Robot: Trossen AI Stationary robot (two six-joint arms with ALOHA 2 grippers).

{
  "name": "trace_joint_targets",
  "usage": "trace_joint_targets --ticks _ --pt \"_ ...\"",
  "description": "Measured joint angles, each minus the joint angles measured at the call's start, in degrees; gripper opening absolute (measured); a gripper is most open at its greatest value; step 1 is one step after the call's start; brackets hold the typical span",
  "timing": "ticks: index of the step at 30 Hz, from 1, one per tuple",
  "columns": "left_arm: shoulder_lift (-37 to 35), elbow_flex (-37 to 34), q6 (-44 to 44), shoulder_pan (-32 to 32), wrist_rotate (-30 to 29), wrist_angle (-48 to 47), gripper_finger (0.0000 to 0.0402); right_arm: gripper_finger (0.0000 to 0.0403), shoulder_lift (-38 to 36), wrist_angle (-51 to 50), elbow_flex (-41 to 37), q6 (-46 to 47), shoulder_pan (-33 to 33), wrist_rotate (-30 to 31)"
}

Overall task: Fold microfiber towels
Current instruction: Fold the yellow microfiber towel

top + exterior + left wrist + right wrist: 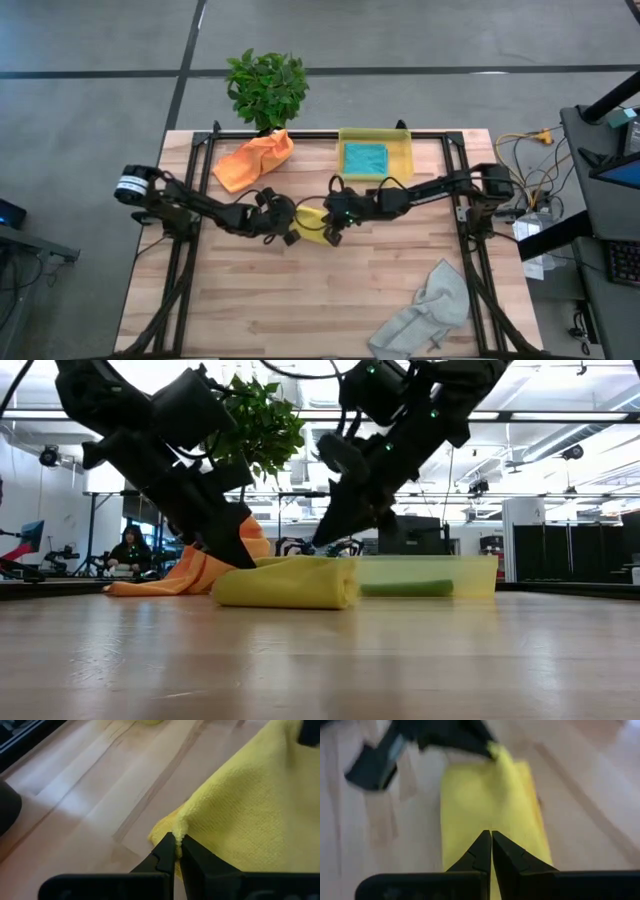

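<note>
- Wooden slats make up the table (300, 300) I'm working over, with a concrete floor around it and a potted plant (266, 88) at the far edge.
- My left gripper (283, 222) sits just left of table centre. Its fingers are pinched shut on a corner of the yellow towel (312, 224), which bunches up right at the tips in the left wrist view.
- Behind that pincer, toward the plant, the orange towel (254, 160) lies crumpled and well apart from it.
- The yellow towel lies directly between my two pincers. From table height it shows as a low, rounded fold lying on the wood.
- My right gripper (334, 222) is at the towel's opposite end. Its fingers are closed with the cloth right beneath them, but I cannot tell whether they hold any fabric.
- Beyond the right pincer, the teal towel (365, 157) lies flat inside the yellow bin (403, 158).
- Nearer me and to the right of that pincer, the grey towel (425, 310) is heaped by the table's edge.
- I judge this cloth light, limp and slightly clingy. It should be held by corners or a folded edge, since a mid-panel pinch would only drag up a wrinkle.
</note>
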Motion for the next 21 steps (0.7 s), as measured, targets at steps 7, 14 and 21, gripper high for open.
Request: trace_joint_targets --ticks 7,14,21 --pt "2.82 0.00 -0.06 0.76 2.02 0.21 0.0000 0.0008 2.41 -0.62 -0.05 0.77 -1.19 1.20" --pt "3.16 -0.06 1.30 0.78 1.97 -0.12 0.0014 0.0008 3.16 -2.01 -0.05 0.90 -1.97 1.22" --pt "1.13 -0.13 2.71 0.78 0.09 -1.73 0.0100 0.0008 2.32 -3.11 -0.07 0.03 -2.23 2.72"
